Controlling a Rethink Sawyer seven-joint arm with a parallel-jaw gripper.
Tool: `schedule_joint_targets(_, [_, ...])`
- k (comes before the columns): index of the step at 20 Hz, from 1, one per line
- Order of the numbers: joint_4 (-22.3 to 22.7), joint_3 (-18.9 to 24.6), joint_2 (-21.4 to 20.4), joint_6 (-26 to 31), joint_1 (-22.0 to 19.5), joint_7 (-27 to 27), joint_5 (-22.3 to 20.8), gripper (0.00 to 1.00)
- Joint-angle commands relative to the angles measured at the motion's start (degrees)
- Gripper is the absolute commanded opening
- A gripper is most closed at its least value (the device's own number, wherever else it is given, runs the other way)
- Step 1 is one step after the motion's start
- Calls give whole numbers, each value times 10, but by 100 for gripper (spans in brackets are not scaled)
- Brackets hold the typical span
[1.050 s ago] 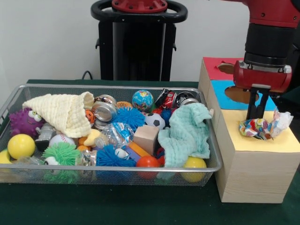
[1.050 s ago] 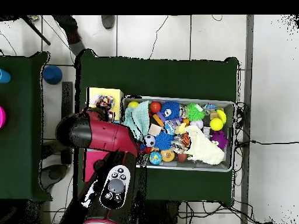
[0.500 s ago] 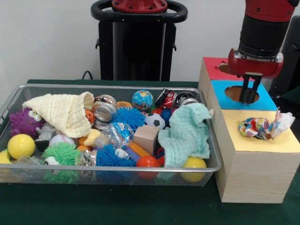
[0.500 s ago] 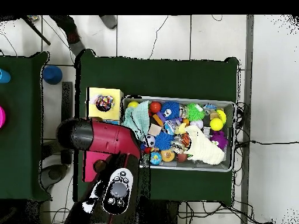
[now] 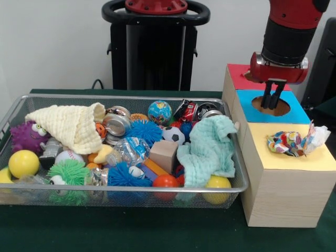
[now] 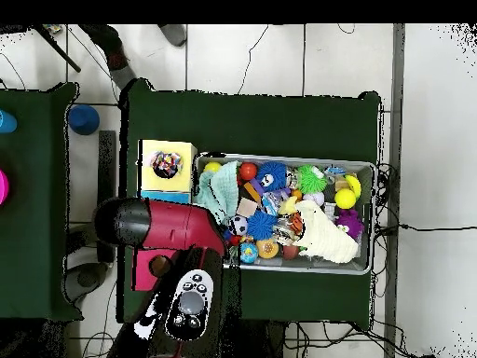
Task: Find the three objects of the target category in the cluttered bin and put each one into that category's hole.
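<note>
My pincer (image 5: 272, 97) hangs over the blue panel's hole (image 5: 271, 105), fingers close together, nearly clenched, gripping nothing. One crumpled colourful wrapper (image 5: 294, 143) sits in the yellow panel's hole on the wooden box (image 5: 283, 191). Wire bin (image 5: 126, 195) on the desk (image 5: 105, 231): two cloths, one cream (image 5: 68, 126), one mint (image 5: 207, 152); two yellow balls visible; one wooden block (image 5: 164, 155).

A silver wire-mesh bin (image 5: 16, 113) full of toys and cloths sits on the dark green table (image 5: 157, 231) — just beside it stands a pale wooden box (image 5: 286, 191), a crumpled multicoloured paper wad (image 5: 287, 143) lodged in its nearest hole.
</note>
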Motion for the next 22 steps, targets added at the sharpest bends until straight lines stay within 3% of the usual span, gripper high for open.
schedule_joint_targets(1, [-38,15,10,-21,8,94,-23,0])
schedule_joint_targets(11, [-79,-3,-56,137,16,92,-28,0])
schedule_joint_targets(14, [-92,-6,-64,156,16,87,-36,0])
schedule_joint_targets(22, [-84,-12,-48,65,4,107,-31,0])
